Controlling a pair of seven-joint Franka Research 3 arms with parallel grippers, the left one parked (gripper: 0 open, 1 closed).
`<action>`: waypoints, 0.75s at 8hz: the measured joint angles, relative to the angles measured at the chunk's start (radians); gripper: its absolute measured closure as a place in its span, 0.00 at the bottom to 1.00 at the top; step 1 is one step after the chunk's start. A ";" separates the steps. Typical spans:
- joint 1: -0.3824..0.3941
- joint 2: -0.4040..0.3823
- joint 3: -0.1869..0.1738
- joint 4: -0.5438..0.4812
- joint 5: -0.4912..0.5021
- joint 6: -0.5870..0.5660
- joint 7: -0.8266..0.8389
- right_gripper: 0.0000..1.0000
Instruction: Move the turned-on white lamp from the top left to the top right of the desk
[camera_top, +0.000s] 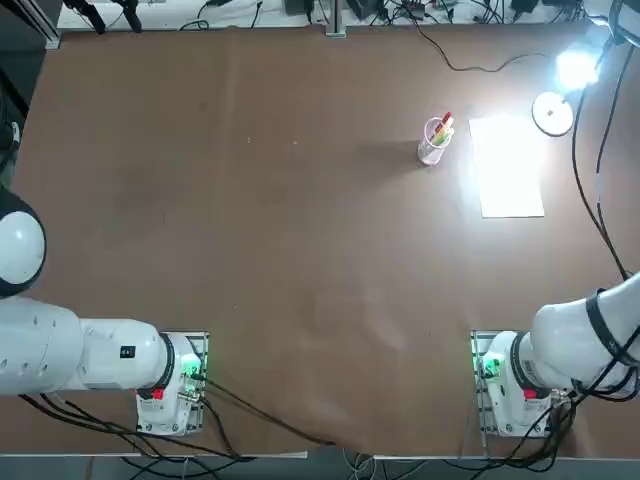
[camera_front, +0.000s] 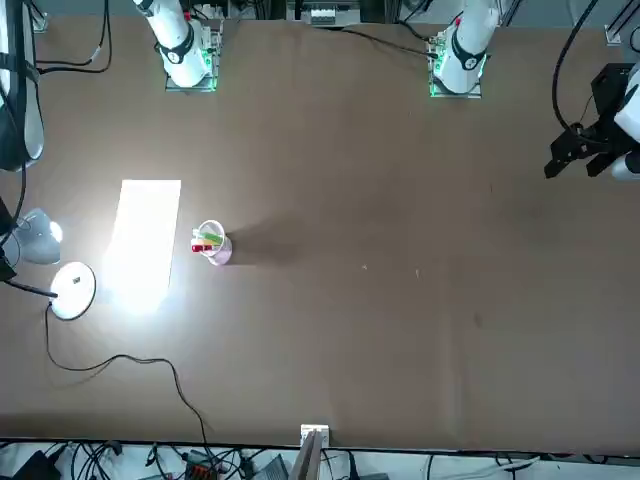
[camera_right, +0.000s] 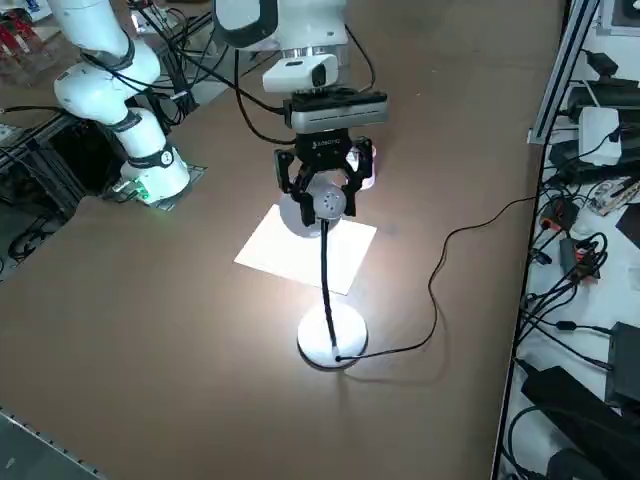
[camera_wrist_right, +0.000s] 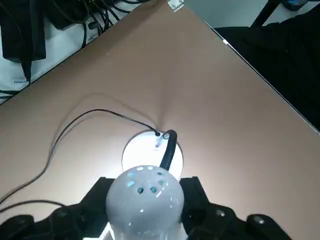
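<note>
The white lamp stands lit at the top right of the brown desk (camera_top: 250, 250). Its glowing head (camera_top: 577, 68) hangs over its round base (camera_top: 553, 113). In the right side view my right gripper (camera_right: 325, 190) reaches down from above and is shut on the lamp's head (camera_right: 328, 204), and the dark neck runs down to the base (camera_right: 332, 338), which rests on the desk. The right wrist view shows the rounded head (camera_wrist_right: 145, 200) clamped between my two black fingers (camera_wrist_right: 95, 200), with the base (camera_wrist_right: 145, 152) below it. The thin black cord (camera_right: 440, 270) trails off toward the desk's edge.
A white paper sheet (camera_top: 510, 165) lies beside the lamp's base, brightly lit. A small clear cup with red-tipped pens (camera_top: 435, 140) stands beyond the paper toward the desk's middle. Cables and equipment crowd the far edge (camera_top: 350, 12). The desk's corner (camera_wrist_right: 175, 5) is near.
</note>
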 joint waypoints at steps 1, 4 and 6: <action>0.000 0.000 0.000 0.000 0.000 -0.002 0.001 0.28; 0.000 0.000 0.000 -0.002 0.000 -0.003 0.001 0.11; -0.001 0.001 -0.001 -0.004 0.000 -0.003 0.000 0.00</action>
